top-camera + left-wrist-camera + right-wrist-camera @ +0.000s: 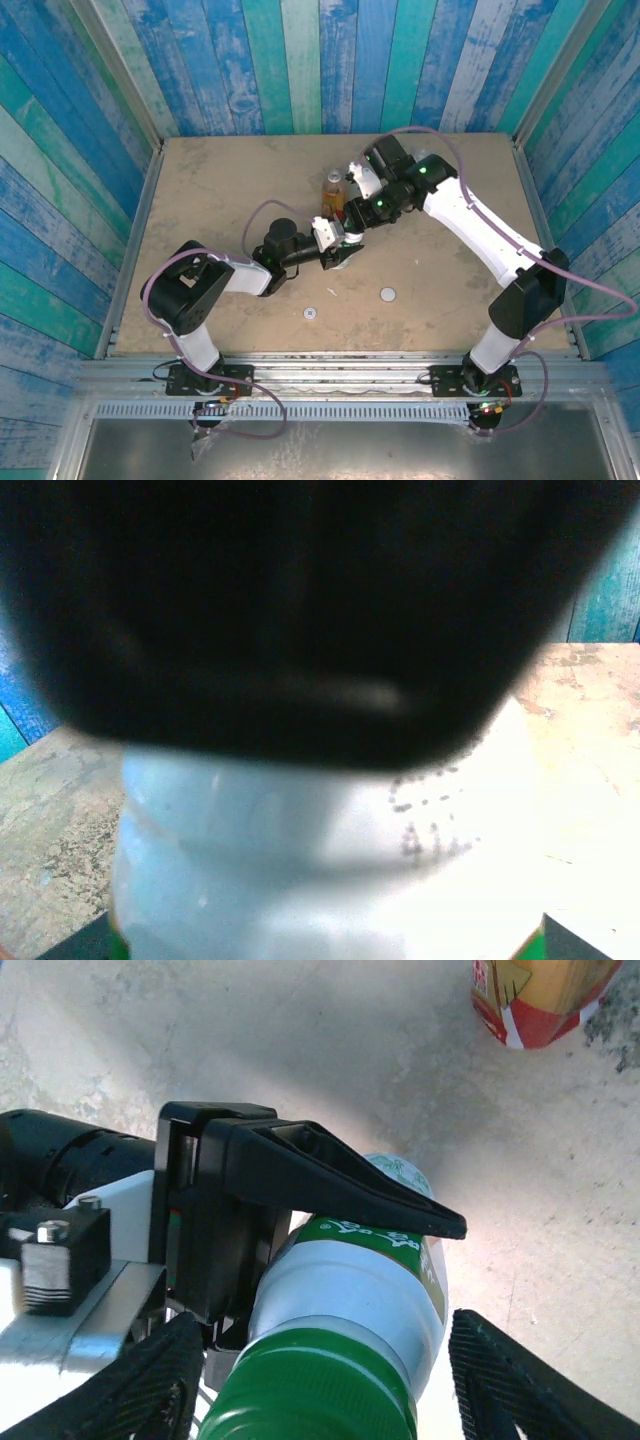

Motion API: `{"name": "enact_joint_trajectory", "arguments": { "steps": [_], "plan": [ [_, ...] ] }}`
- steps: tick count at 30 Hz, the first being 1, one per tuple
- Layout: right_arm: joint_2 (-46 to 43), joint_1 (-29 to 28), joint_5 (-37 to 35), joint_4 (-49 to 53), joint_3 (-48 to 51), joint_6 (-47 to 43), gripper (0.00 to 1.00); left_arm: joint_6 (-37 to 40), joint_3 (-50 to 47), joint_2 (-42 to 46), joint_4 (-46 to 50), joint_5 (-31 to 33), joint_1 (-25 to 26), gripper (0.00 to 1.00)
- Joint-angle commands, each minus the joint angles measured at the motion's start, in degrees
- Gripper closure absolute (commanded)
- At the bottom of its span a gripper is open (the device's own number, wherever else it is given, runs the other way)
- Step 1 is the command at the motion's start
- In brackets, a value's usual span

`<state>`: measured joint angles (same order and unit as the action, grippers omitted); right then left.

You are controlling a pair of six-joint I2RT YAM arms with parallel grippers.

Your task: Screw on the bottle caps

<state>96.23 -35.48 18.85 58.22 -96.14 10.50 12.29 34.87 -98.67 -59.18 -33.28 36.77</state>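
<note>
The white bottle (350,1280) with a green label stands near the table's middle, and my left gripper (338,250) is shut on its body. One left finger (330,1175) crosses the bottle in the right wrist view. A dark green cap (310,1390) sits on the bottle's neck. My right gripper (325,1380) hangs over the cap, open, with a pad on either side and a clear gap on the right. In the left wrist view the white bottle (300,860) is blurred and very close under a dark shape. The amber bottle (332,190) stands just behind.
A white cap (388,294) and a smaller pale cap (311,313) lie loose on the tan table (220,200) nearer the front edge. The amber bottle's red label (540,1000) is close to my right wrist. Blue plank walls surround the table.
</note>
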Motion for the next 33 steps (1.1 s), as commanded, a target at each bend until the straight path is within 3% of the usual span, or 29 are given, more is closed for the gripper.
{"name": "enact_joint_trajectory", "arguments": {
  "steps": [1, 5, 10, 17, 21, 33],
  "plan": [
    [-3.0, -0.1, 1.6, 1.1, -1.3, -6.3, 0.24, 1.9, 0.0, 2.9, 1.0, -0.3, 0.1, 0.5],
    [-7.9, -0.1, 0.5, 1.0, 1.1, -15.6, 0.14, 1.8, -0.6, 2.9, 2.6, -2.4, -0.3, 0.5],
    [-13.6, 0.1, -0.2, -0.1, 3.6, -24.2, 0.13, 2.4, -1.4, 3.6, 6.1, -6.3, -1.8, 0.5],
    [-19.1, -0.1, 6.6, 1.4, 9.9, -48.4, 0.2, 5.3, -0.8, 7.5, 18.9, -16.0, -3.9, 0.5],
    [-18.4, -0.1, 9.1, 2.7, 11.1, -56.6, 0.27, 8.6, -0.1, 10.0, 27.5, -19.3, -4.2, 0.5],
    [-7.8, -0.1, 11.5, 6.2, 4.5, -61.7, 0.34, 9.7, -1.4, 13.0, 27.3, -18.4, -4.3, 0.5]
  ]
}}
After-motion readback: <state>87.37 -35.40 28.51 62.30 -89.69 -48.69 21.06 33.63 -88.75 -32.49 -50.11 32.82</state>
